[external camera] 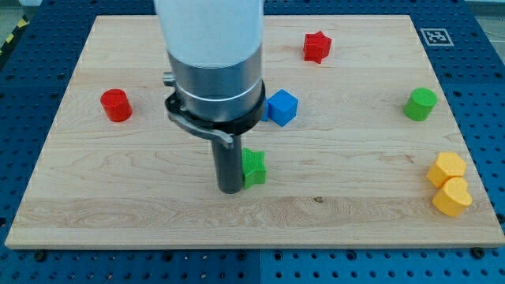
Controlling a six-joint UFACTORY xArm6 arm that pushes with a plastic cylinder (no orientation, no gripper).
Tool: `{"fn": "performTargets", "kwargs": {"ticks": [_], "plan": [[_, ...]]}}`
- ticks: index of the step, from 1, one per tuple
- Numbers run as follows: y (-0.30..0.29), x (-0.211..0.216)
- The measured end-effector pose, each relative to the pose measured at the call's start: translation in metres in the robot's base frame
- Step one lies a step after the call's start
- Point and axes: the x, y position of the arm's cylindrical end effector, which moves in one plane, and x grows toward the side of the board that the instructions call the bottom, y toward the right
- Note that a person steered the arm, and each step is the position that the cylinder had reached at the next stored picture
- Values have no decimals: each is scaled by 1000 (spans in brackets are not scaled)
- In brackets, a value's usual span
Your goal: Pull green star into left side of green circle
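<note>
Arm upright over board, my tip (230,189) touching green star (254,166) from view's left, green circle (420,103) well apart, no claw fitted

Green star (254,166) and green circle (420,103), red star (316,46), blue cube (282,106), pale wooden board (355,197).

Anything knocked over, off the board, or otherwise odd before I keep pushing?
Nothing stands out. All blocks lie flat on the board. My tip sits against the green star on its left; the green circle is far to the view's right, untouched.
</note>
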Motion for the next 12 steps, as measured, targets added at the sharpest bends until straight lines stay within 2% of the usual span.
{"fn": "performTargets", "kwargs": {"ticks": [3,12], "plan": [[6,-28],[63,-25]]}}
